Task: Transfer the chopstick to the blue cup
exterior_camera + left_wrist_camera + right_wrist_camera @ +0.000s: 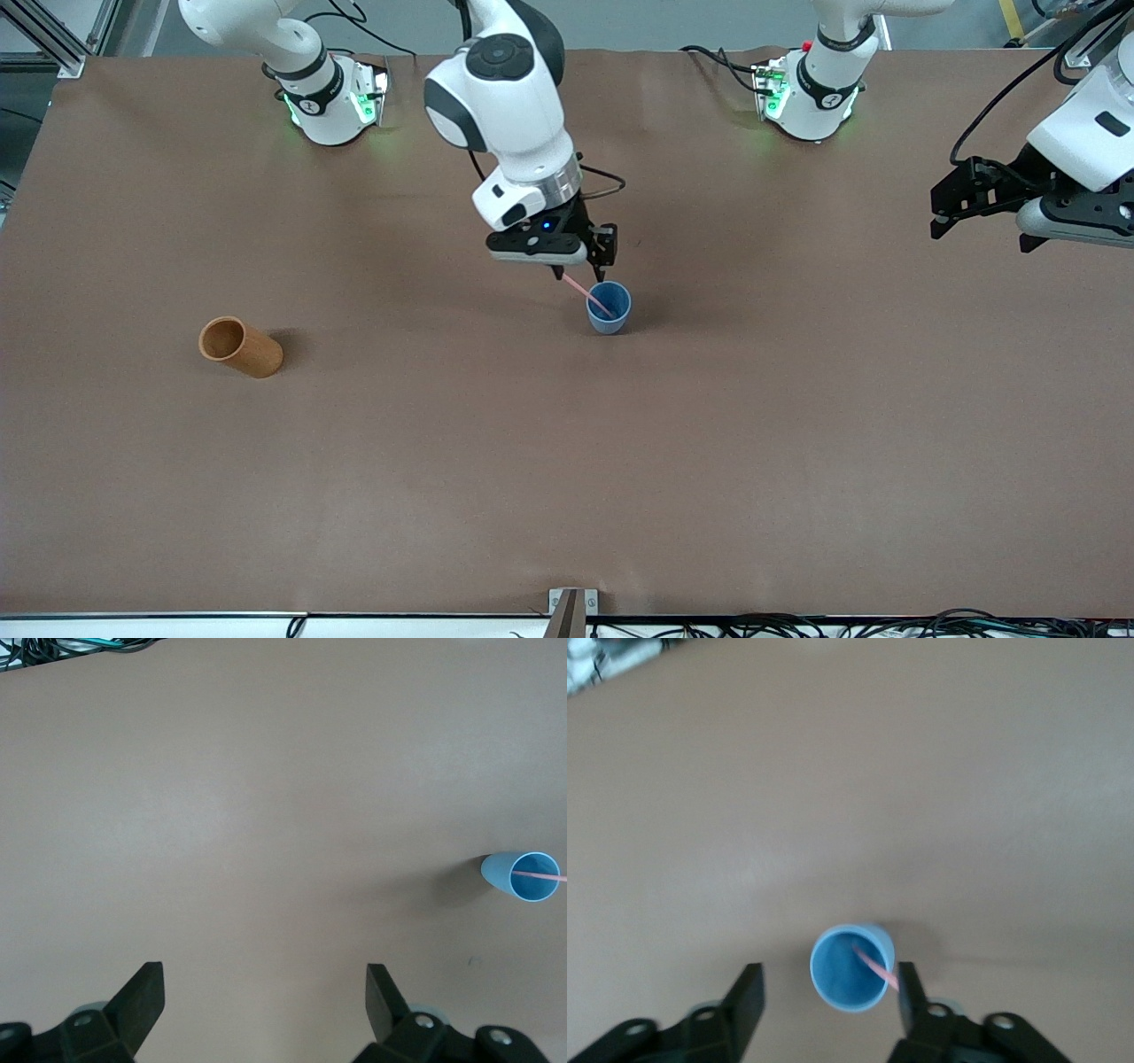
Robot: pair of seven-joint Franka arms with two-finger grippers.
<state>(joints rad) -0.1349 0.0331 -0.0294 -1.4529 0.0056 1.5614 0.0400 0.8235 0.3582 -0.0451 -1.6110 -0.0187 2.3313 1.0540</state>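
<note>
Right gripper [592,266] hovers over the small matte blue cup [609,307] at mid-table, fingers spread apart, clear of the thin pink chopstick [588,294] leaning inside the cup. Left gripper [264,1010] waits wide open above bare tabletop.

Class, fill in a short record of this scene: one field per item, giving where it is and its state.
blue cup: upright, mid-table
chopstick: lower end in the blue cup, leaning on its rim
right tool: open, just above the blue cup, fingers apart beside the chopstick
left tool: open, waiting above the left arm's end of the table
orange-brown cup: upright, toward the right arm's end
</note>
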